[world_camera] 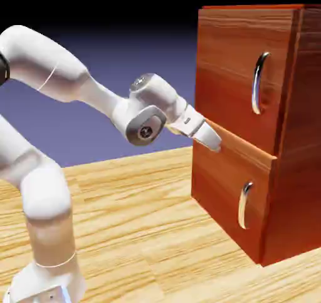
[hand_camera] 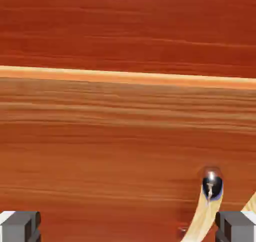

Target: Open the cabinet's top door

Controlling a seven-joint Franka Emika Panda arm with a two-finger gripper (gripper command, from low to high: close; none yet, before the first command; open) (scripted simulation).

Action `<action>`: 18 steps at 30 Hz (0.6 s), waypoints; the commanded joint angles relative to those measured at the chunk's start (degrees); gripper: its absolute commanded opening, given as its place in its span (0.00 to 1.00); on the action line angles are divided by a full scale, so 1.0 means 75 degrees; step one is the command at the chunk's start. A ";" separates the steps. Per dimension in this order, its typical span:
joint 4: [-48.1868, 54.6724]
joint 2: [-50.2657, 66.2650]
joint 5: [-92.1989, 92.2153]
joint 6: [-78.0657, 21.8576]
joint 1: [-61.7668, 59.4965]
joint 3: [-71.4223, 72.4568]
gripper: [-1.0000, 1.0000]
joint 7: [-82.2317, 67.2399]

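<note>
While the gripper (world_camera: 210,139) stands with its jaws spread wide and holding nothing, its fingertips (hand_camera: 20,226) hover close to the cabinet (world_camera: 288,189), at the seam between the two panels. Above that seam, the top door (world_camera: 235,70) sits shut, its long silver handle (world_camera: 258,82) well apart from the gripper. Nothing inside the cabinet is visible.

A light wood-grain table (world_camera: 144,233) before a plain blue-violet backdrop (world_camera: 144,51).
</note>
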 commanded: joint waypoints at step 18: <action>0.1108 -0.0889 -0.5982 -0.0268 0.2040 -0.2218 0.50 -0.2903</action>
